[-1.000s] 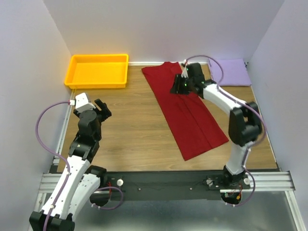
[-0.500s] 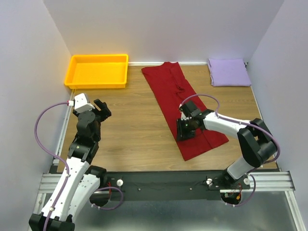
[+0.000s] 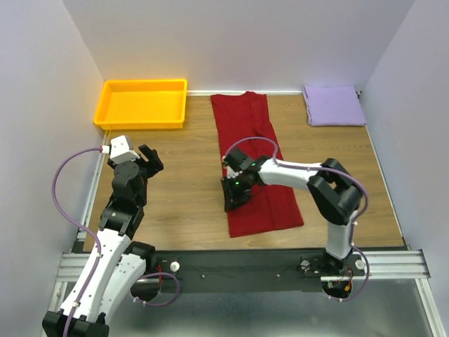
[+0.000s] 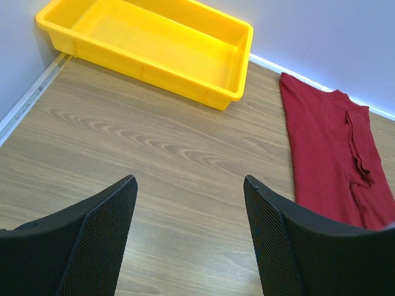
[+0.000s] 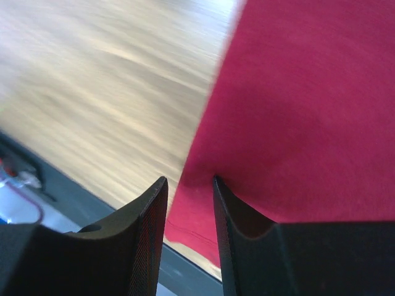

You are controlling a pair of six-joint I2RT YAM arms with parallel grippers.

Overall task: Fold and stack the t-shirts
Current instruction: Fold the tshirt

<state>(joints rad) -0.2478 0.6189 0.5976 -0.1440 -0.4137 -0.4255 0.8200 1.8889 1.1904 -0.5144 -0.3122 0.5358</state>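
Shirts lie in two spots on the brown wooden table [image 3: 189, 175]. The red t-shirt [image 3: 252, 133] is in the middle. It is folded the long way into a tall, thin strip that runs from the back wall down toward the arms. Its color is a deep, plain red with no picture on it. The cloth is mostly flat, with a soft ridge running down its right side. The near end is a bit wider than the far end.

The purple t-shirt [image 3: 334, 105] is pale and plain. It is folded into a small neat square in the far right corner, well apart from the red one.

The right gripper [image 3: 233, 193] is down at the left edge of the red t-shirt [image 5: 296, 92], near its lower end. In the right wrist view, its two black fingers [image 5: 148, 234] are close together, with the red edge lying flat under the open gap between them.

The left gripper [image 3: 151, 158] is up over bare wood on the left side. Its fingers [image 4: 99, 240] are spread wide with nothing between them. A yellow tray [image 3: 144, 83] sits in the far left corner.
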